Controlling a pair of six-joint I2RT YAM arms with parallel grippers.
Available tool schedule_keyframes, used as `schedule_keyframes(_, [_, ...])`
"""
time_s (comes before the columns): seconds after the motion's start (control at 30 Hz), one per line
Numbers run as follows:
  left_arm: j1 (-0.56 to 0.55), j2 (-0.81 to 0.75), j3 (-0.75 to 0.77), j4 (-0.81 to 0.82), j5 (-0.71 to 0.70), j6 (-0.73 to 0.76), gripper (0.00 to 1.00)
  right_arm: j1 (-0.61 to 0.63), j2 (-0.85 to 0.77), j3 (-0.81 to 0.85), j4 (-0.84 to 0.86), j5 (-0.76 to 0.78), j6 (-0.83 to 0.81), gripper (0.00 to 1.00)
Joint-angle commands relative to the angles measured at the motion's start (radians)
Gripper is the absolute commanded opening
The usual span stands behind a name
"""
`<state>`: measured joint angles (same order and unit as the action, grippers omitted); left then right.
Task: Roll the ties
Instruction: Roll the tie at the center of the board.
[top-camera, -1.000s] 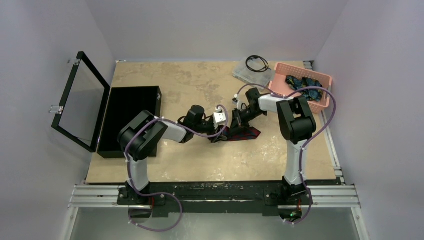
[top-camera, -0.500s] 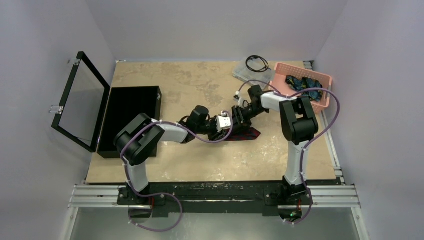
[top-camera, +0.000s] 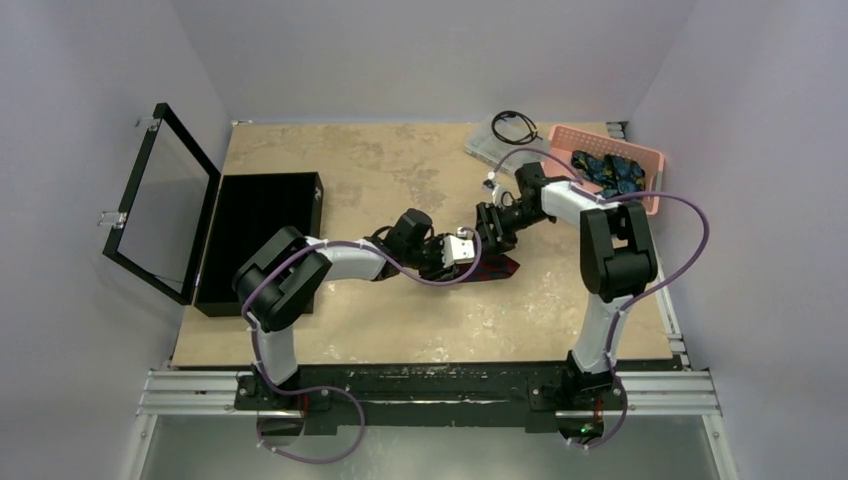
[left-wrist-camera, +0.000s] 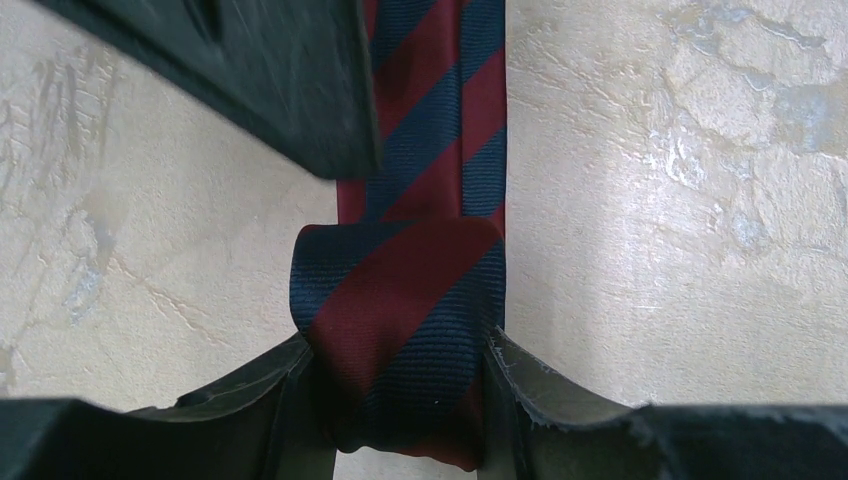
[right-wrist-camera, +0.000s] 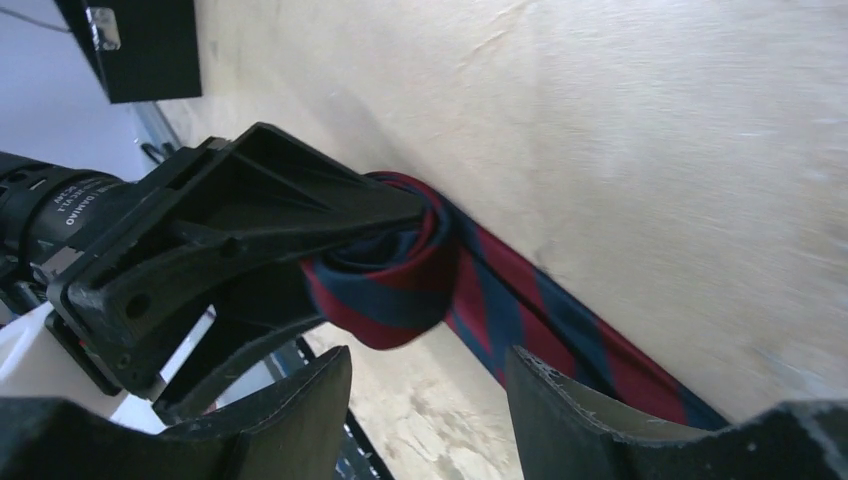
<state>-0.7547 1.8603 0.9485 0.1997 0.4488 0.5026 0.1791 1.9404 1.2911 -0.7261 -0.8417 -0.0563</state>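
The soft, floppy maroon tie (left-wrist-camera: 400, 310) is clamped at its roll by the left hand (left-wrist-camera: 398, 352); the right hand (right-wrist-camera: 428, 362), at 1 o'clock, seems spread apart.

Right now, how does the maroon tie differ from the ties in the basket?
Maroon tie lies on the table, partly rolled, its roll clamped in the left gripper; basket ties lie bunched, untouched. Maroon tie has navy stripes; basket ties are blue with teal. Both are cloth.

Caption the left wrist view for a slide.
Left gripper clamps the rolled end of the maroon-and-navy striped tie on the beige table.
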Motion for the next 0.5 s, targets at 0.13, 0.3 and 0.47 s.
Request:
schedule_keyframes(0.13, [-0.012, 0.061, 0.034, -0.198, -0.034, 0.056, 0.24, 0.088, 0.028, -0.03, 0.111, -0.092, 0.095, 0.57])
schedule_keyframes(0.3, [-0.012, 0.068, 0.045, -0.246, -0.022, 0.062, 0.25, 0.092, 0.059, -0.028, 0.137, -0.063, 0.097, 0.36])
schedule_keyframes(0.47, [-0.007, 0.051, 0.04, -0.221, 0.024, 0.034, 0.39, 0.076, 0.067, -0.061, 0.099, 0.037, 0.062, 0.0])
